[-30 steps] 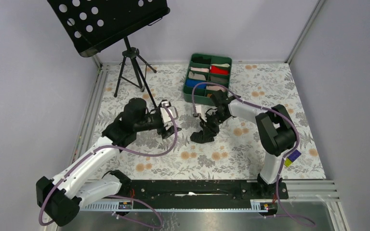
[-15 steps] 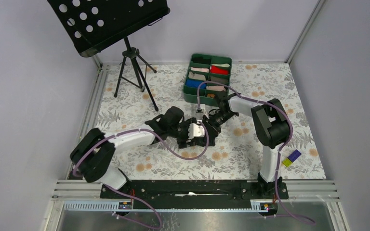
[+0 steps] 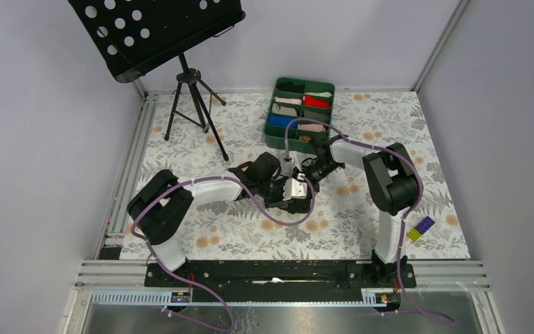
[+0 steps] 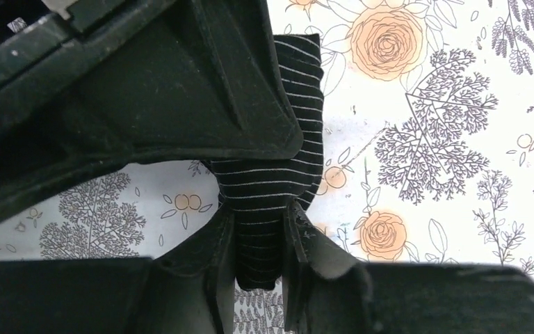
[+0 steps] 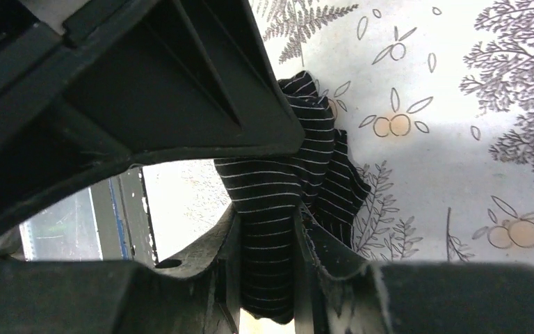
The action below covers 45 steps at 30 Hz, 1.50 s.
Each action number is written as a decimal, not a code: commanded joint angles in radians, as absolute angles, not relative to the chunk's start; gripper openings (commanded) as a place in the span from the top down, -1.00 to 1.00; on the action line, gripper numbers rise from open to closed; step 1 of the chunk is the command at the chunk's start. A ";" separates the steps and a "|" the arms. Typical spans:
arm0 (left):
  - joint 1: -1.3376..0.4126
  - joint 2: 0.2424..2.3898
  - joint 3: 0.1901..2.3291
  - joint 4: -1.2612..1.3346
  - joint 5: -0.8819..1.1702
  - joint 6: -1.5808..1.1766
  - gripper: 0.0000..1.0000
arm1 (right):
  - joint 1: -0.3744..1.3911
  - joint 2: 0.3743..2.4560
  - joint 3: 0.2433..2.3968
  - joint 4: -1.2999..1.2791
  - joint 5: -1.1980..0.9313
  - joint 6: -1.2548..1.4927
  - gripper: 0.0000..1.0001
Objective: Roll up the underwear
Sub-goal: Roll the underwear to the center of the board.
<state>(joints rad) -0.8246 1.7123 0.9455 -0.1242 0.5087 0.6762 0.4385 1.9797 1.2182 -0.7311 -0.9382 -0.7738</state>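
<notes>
The underwear [image 4: 278,174] is black cloth with fine white stripes, bunched over the flowered table cover near the middle of the table. My left gripper [image 4: 261,233] is shut on one fold of it, and the cloth fills the gap between the fingers [image 4: 215,250]. My right gripper [image 5: 268,240] is shut on another fold of the underwear [image 5: 285,177]. In the top view the left gripper [image 3: 297,197] and the right gripper [image 3: 311,171] meet almost tip to tip. They hide most of the cloth there.
A green tray [image 3: 270,120] with several small cloth rolls stands just behind the grippers. A black music stand on a tripod [image 3: 193,104] is at the back left. Two small blocks [image 3: 421,227] lie at the right front. Walls close in the table.
The left arm swung in from the left to the underwear and its gripper closed on the cloth. The right gripper kept its hold and shifted slightly toward the front.
</notes>
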 commanded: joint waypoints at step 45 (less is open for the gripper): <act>-0.716 2.218 1.454 -0.700 0.939 0.327 1.00 | 0.711 1.069 0.678 -0.395 -0.333 -1.090 -0.32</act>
<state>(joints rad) -0.7113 2.1689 1.4761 -0.6376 1.0008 0.3145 0.6220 1.0180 0.7166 -0.5663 -0.3996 -1.0286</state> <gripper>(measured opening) 0.249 0.638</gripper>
